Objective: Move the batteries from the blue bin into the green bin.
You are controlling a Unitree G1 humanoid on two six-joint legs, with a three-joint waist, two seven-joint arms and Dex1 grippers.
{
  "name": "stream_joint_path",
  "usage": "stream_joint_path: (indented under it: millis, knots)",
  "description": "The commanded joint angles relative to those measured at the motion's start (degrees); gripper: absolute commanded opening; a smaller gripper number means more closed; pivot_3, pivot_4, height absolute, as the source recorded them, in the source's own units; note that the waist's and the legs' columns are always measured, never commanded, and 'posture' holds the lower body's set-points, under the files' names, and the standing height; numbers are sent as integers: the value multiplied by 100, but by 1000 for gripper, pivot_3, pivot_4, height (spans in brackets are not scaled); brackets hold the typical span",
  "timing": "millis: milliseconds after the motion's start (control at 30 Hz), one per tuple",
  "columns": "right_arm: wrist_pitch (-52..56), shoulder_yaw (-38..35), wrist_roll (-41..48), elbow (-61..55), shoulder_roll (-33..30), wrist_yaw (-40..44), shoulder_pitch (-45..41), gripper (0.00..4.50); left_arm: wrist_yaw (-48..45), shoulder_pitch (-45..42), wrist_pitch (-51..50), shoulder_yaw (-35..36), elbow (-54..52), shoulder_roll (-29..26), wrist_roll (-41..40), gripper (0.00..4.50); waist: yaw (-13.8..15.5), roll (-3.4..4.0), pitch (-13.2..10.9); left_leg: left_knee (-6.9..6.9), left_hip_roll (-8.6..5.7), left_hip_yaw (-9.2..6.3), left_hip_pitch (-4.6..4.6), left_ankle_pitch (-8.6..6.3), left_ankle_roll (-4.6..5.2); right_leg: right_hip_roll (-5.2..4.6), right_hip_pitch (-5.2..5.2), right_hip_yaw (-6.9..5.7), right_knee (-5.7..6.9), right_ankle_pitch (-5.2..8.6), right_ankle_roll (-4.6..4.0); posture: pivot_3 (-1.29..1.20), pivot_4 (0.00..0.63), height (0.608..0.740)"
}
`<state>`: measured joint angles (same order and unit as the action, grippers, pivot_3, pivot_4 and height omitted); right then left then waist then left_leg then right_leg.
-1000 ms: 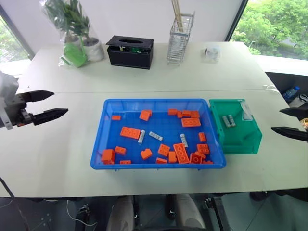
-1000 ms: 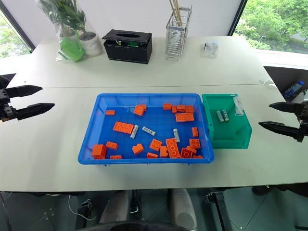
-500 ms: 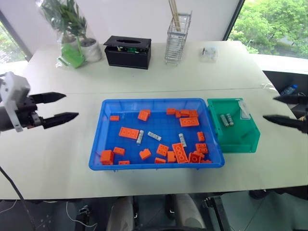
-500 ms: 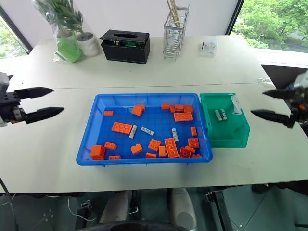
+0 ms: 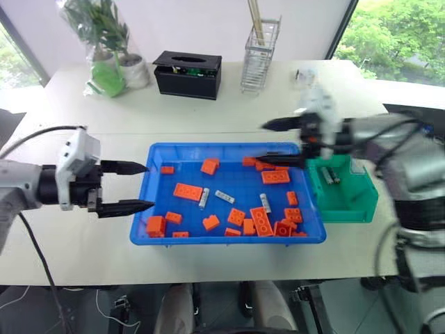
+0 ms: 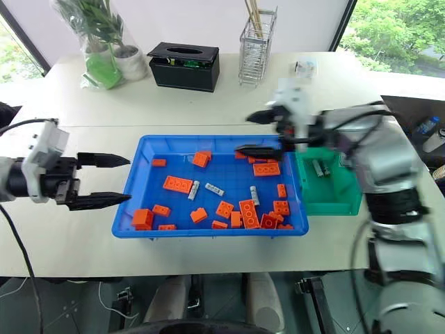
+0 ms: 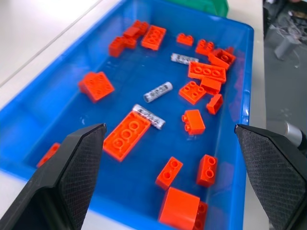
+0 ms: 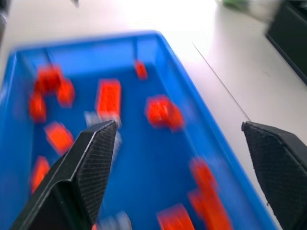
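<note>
orange bricks (image 5: 188, 191) crowding batteries (image 5: 224, 196), tray centre open

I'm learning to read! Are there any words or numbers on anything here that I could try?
No text here can be read.
Batteries: dark marks on the silver, too small to read.
Clear packet at the far side of the table: print too blurred.
Orange bricks, blue bin, green bin, black box: no writing to be seen.

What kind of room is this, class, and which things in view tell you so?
Probably an office or lab room: long white tables pushed together, large windows onto trees, and desk items such as a potted plant and a black box.
</note>
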<state>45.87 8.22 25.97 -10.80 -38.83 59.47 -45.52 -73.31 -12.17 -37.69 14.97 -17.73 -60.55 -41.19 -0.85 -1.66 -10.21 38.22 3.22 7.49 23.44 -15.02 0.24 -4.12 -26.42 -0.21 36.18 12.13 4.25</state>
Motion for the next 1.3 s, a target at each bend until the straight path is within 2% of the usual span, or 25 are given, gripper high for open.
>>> stream_joint_path:
  millis: [33, 167, 367, 1067, 1167, 1233, 1300]
  knots:
    - [469, 751, -290, -386, 388, -527, -73, 4289, -144, -164, 123, -134, -48, -50, 12, 4500, 13, -1, 1, 0, 0, -1, 1, 0, 0, 1, 0, 0, 1, 0, 0, 0, 150, 736]
    - [723, 1531, -705, -228, 933, -1049, -4, 4289, -164, -470, 188, -428, 92, 32, 98, 4500, 29, -7, 3, 5, -8, -3, 10, 0, 1, -4, 1, -1, -3, 1, -1, 0, 150, 736]
    - [744, 1906, -1011, 268, 1427, -1339, -33, 4289, -210, -773, 124, -617, 100, 122, 57, 4500, -3, -7, 3, 7, -11, -6, 10, 0, 2, -3, 2, -1, -1, -1, 3, 0, 150, 736]
    - [168, 2394, -1614, 1137, 1903, -1253, 374, 4289, -166, -836, 79, -680, 101, 233, 93, 4500, -16, -10, 5, 5, -9, -8, 4, 0, 3, 1, 6, -1, 0, -5, 10, 0, 150, 736]
    - [-8, 2389, -1757, 1275, 1928, -1265, 347, 3483, -162, -848, 80, -694, 106, 247, 101, 4500, -18, -10, 6, 5, -8, -8, 3, 0, 2, 1, 6, -1, 0, -3, 8, 0, 150, 736]
    - [1, 2276, -1721, 1177, 1880, -1167, 311, 2551, -156, -871, 74, -709, 110, 267, 97, 4500, -18, -10, 5, 5, -8, -8, 3, 0, 2, 1, 7, -1, 0, -3, 8, 0, 150, 736]
    - [278, 1917, -1467, 985, 1859, -1096, 246, 2551, -146, -895, 70, -741, 131, 304, 106, 4500, -12, -10, 5, 5, -8, -8, 3, 0, 2, 1, 7, -1, 0, -4, 8, 0, 150, 736]
